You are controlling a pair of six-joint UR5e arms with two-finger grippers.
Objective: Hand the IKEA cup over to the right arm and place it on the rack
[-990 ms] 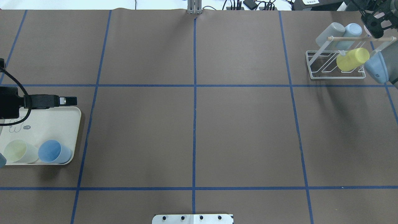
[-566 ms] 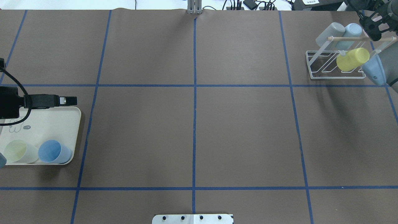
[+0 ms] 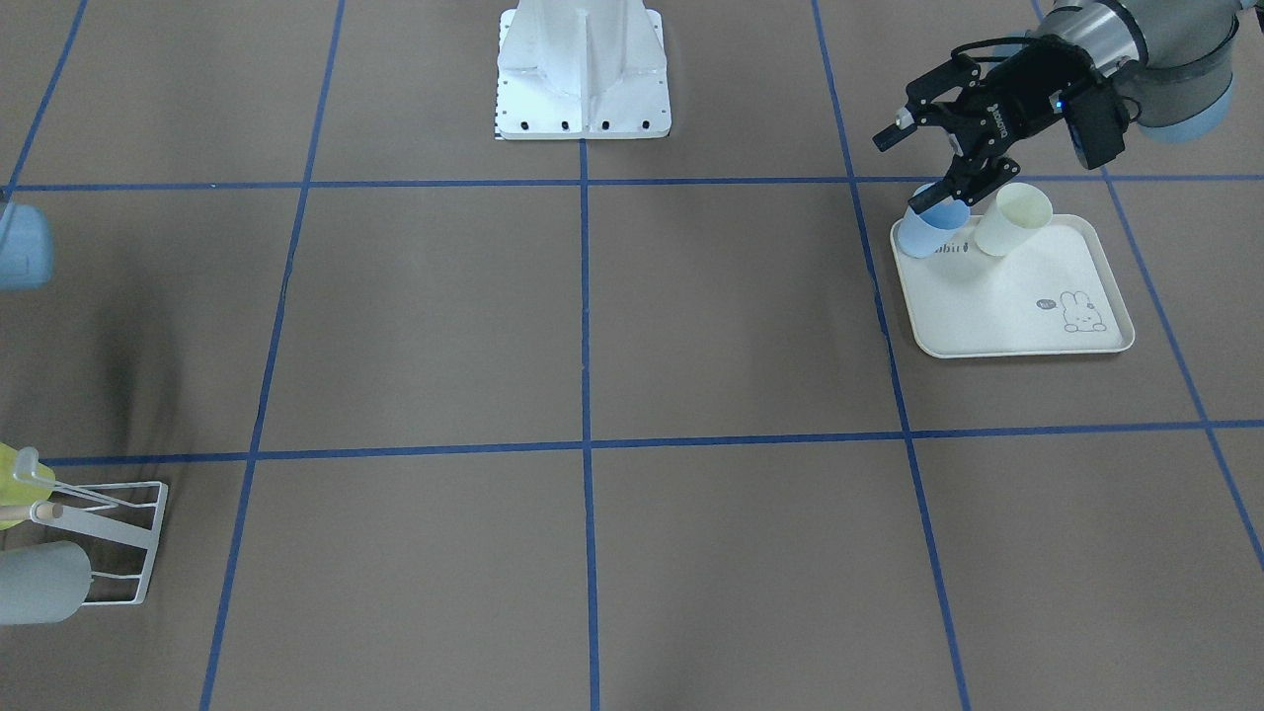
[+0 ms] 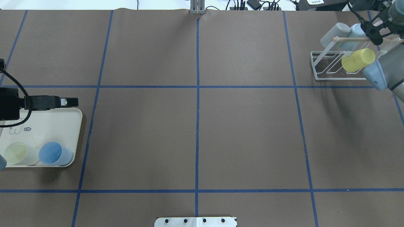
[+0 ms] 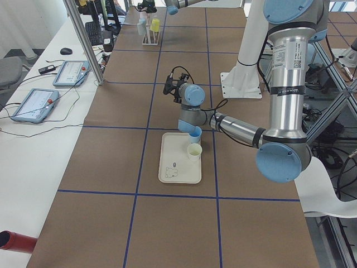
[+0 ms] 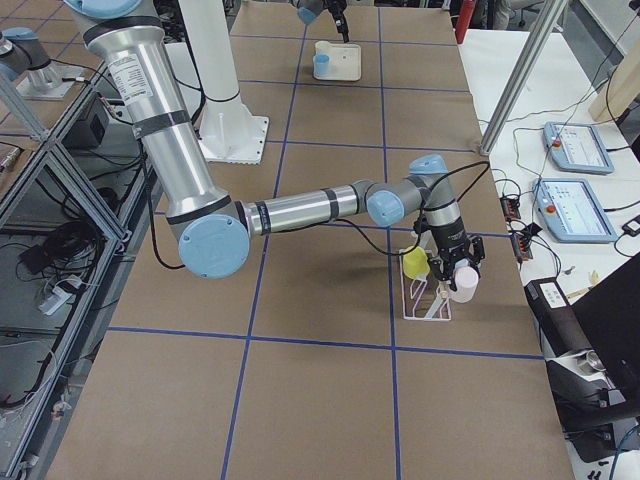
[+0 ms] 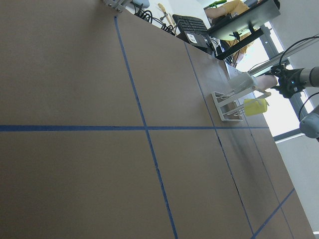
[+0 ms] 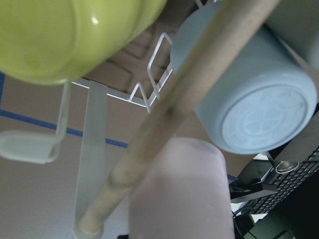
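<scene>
My right gripper point(image 4: 375, 33) is at the far right end of the white wire rack point(image 4: 315, 63), shut on a pale pink IKEA cup point(image 6: 462, 288). In the right wrist view the pink cup point(image 8: 179, 194) lies close against the rack's wooden dowel point(image 8: 164, 134). A yellow cup point(image 4: 358, 60), a grey cup point(image 4: 334, 33) and a light blue cup point(image 8: 249, 99) hang on the rack. My left gripper point(image 3: 899, 173) stands open high above the table, off to the side of a blue cup point(image 3: 928, 232) on the cream tray point(image 3: 997, 316), holding nothing.
A pale yellow cup point(image 3: 1009, 219) stands beside the blue one on the tray. The robot's white base plate point(image 3: 583, 89) sits at the table's middle edge. Brown table surface with blue tape lines lies between tray and rack.
My right gripper and its elbow have shifted a little left, closer over the rack's dowel. The left arm has not moved.
</scene>
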